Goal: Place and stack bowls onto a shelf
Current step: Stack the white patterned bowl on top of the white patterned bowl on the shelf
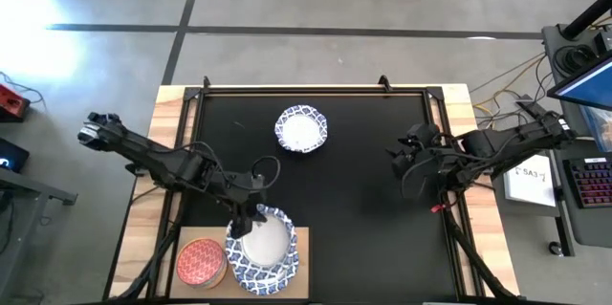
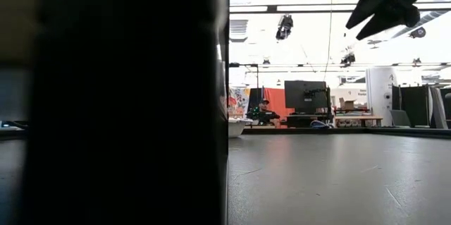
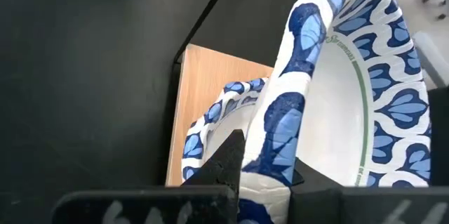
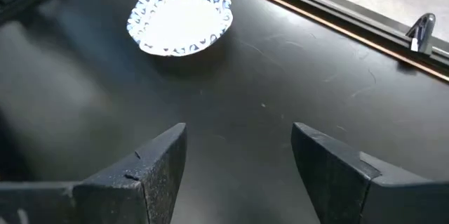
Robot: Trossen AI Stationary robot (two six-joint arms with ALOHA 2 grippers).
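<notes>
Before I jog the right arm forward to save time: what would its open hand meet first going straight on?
Probably nothing at once: the right hand points over bare black mat. The lone white-and-blue bowl lies ahead but off to one side, so it may pass beside it; depth is unclear.

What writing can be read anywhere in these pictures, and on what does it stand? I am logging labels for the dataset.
Small green print on the inner rim of the tilted blue-patterned bowl held by the left gripper: too small to read.
Dark marks on the white sheet beside the table: too blurred to read.
Posters in the room behind the table: unreadable.
White hand-written marks on the left gripper's fingers: cut off, unreadable.
</notes>
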